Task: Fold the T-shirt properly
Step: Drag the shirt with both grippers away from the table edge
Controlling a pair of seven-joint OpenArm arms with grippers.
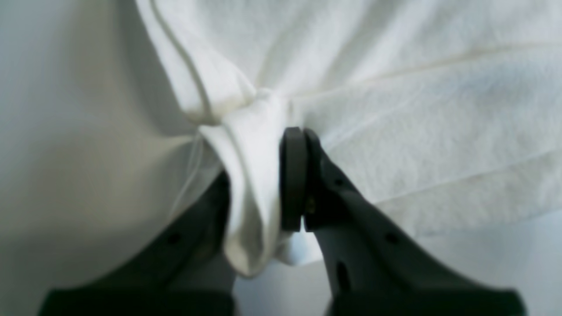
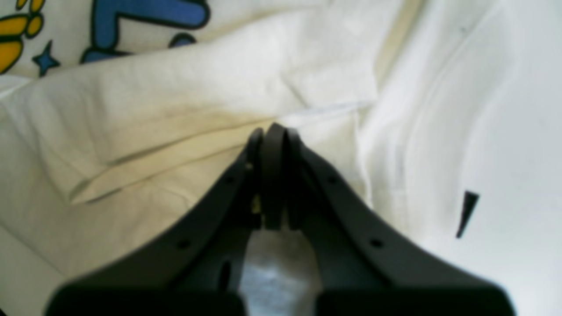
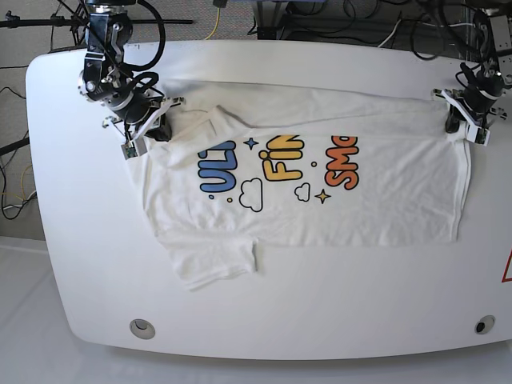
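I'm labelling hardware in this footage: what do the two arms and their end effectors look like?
Both end effectors, left and right, have matte black, curved fingers with small round holes. In the base view the arms are black with white brackets and looped black cables.

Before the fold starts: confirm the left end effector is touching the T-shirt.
Touching. The left wrist view shows the left end effector pinching a bunched fold of the T-shirt.

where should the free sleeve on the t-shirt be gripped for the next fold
Probably grip the sleeve at its outer cuff edge, coming in from the table's near side. It lies flat and spread, sticking out past the T-shirt body toward the near table edge, so that hem is likely the easiest edge to pinch.
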